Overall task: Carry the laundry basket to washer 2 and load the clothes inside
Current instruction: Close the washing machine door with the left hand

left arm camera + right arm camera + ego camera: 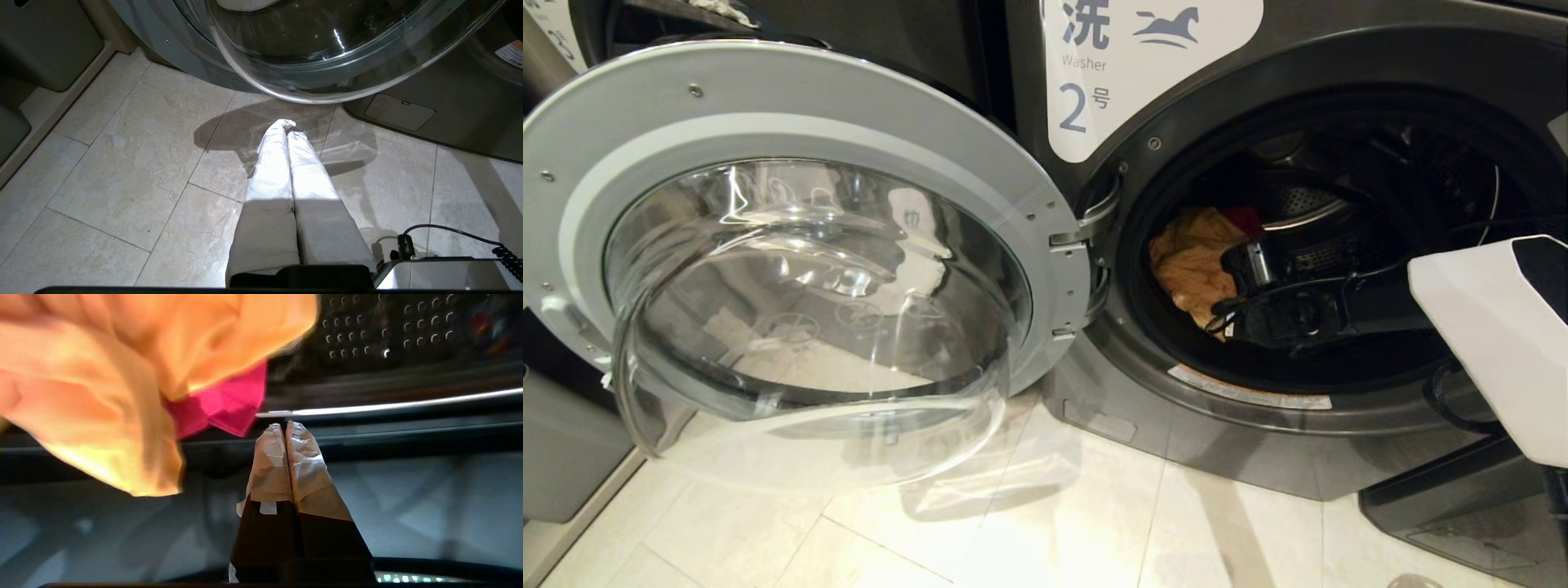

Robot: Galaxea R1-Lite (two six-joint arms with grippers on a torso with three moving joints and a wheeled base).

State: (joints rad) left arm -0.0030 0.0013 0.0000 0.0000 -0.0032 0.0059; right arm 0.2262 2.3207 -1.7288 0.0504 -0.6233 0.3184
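While our left gripper (286, 124) hangs closed and empty over the floor tiles (122, 163), our right gripper (286, 426), closed and empty, is inside washer 2 (1258, 457). We read "Washer 2" on one label (1127, 65); beyond, we count two cloths (1192, 257), orange and red-pink, in its drum.

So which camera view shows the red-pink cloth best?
The right wrist view: the red-pink cloth is close, beside the yellow-orange cloth. The head view shows only a small red patch inside the drum. The left wrist view shows none.
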